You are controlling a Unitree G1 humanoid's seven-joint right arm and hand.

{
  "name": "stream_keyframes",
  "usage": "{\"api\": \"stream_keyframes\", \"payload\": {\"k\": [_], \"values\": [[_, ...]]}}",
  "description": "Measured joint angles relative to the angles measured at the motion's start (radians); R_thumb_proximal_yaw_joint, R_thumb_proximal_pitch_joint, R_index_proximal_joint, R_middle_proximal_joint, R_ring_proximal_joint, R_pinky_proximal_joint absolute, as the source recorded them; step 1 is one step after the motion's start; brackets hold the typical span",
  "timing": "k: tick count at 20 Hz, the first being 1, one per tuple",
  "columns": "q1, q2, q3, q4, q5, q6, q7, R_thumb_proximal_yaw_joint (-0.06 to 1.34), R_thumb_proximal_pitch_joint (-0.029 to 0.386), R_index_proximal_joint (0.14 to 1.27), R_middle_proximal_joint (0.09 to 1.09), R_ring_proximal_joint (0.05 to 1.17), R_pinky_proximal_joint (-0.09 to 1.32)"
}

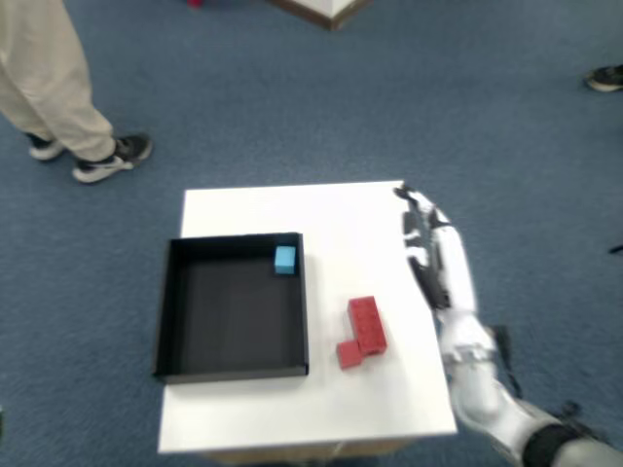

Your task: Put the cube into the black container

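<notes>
Blue, small and square, the cube (284, 258) sits inside the black container (165, 311), tucked into the far right corner and touching or nearly touching both walls there. By my judgement the job is done: the cube is where it belongs.

The container rests on the left half of a white table (331, 214). To its right, well clear of the rim, lie two red blocks (361, 332), a longer studded one with a smaller piece at its near left corner.

My right hand (436, 261) hangs over the table's right edge, well apart from the container and the red blocks. The picture is blurred here, so detail is soft.

What could go wrong now is slight. If my arm swung back low across the table it could knock the red blocks or nudge the container; the cube is light and loose, and a hard bump might tip it out. My forearm is also near the table's edge and could clip it.

My fingers (417, 222) look stretched out fairly straight, pointing away from me, and hold nothing. They touch nothing that I can make out.
</notes>
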Motion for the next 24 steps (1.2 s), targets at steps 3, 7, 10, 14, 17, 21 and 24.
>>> {"api": "stream_keyframes", "payload": {"k": [3, 7, 10, 14, 17, 21, 24], "values": [[0.06, -0.057, -0.032, 0.014, 0.111, -0.075, 0.071, 0.04, 0.236, 0.32, 0.2, 0.19, 0.11], [0.125, -0.063, -0.051, 0.037, 0.288, -0.123, 0.196, 0.01, 0.232, 0.3, 0.2, 0.2, 0.09], [0.165, -0.036, -0.057, 0.064, 0.367, -0.137, 0.3, 0.0, 0.225, 0.28, 0.2, 0.19, 0.07], [0.243, 0.02, -0.058, 0.156, 0.415, -0.157, 0.387, -0.01, 0.215, 0.28, 0.2, 0.2, 0.05], [0.247, 0.061, -0.068, 0.228, 0.464, -0.157, 0.449, -0.01, 0.209, 0.28, 0.21, 0.21, 0.03], [0.247, 0.115, -0.105, 0.288, 0.51, -0.17, 0.5, -0.01, 0.212, 0.31, 0.22, 0.23, 0.02], [0.247, 0.143, -0.112, 0.323, 0.521, -0.188, 0.527, -0.01, 0.219, 0.32, 0.24, 0.24, 0.0]]}}
